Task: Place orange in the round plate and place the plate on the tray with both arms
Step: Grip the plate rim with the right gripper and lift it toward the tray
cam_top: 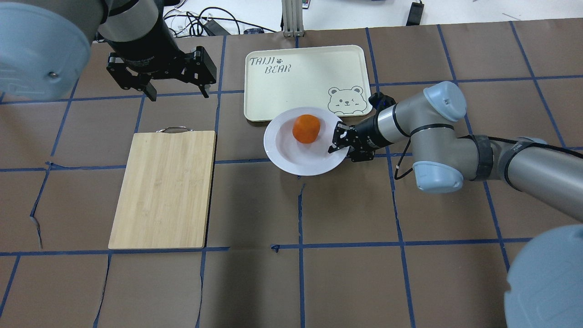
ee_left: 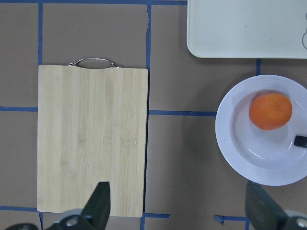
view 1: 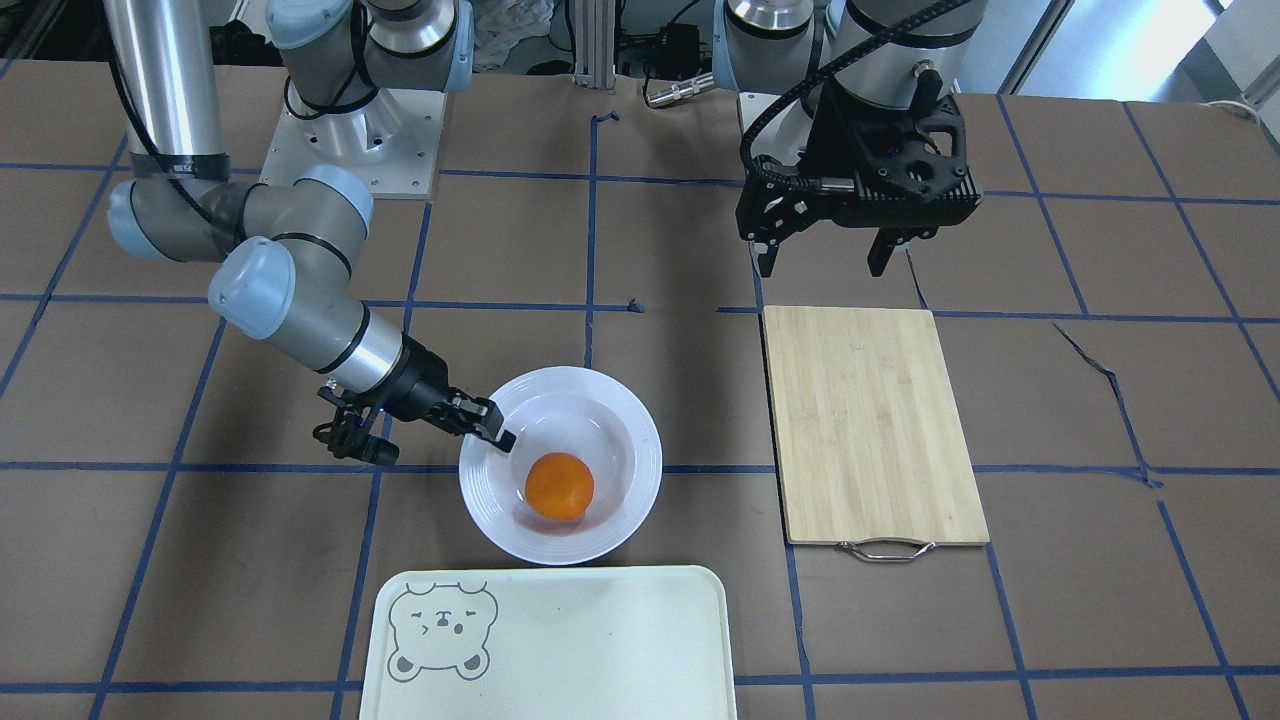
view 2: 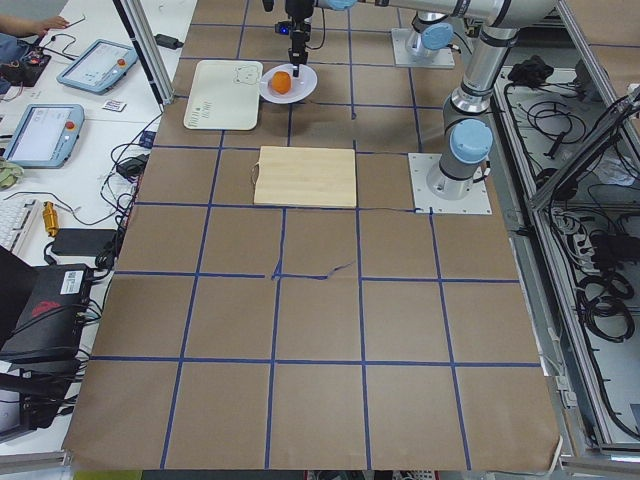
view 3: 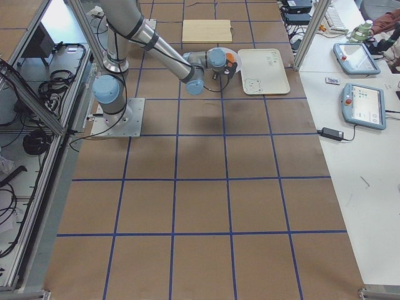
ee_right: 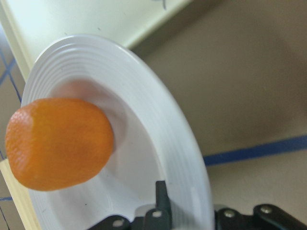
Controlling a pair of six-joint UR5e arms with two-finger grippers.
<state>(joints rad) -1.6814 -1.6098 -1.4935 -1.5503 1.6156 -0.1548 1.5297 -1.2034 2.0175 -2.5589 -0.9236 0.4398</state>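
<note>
The orange [cam_top: 306, 128] is sitting in the white plate [cam_top: 278, 152], which is held up above the tabletop just beside the tray [cam_top: 291, 86]'s long edge. The right gripper [cam_top: 339, 142] is pinching the plate's rim. The left gripper [cam_top: 179, 94] is hanging spread wide, high above the cutting board [cam_top: 164, 187].

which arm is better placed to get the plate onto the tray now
Right, probably. The right gripper has the rim of the plate between its fingers, with the orange inside and the tray just beside it. The left gripper hangs open near the cutting board, away from the plate.
</note>
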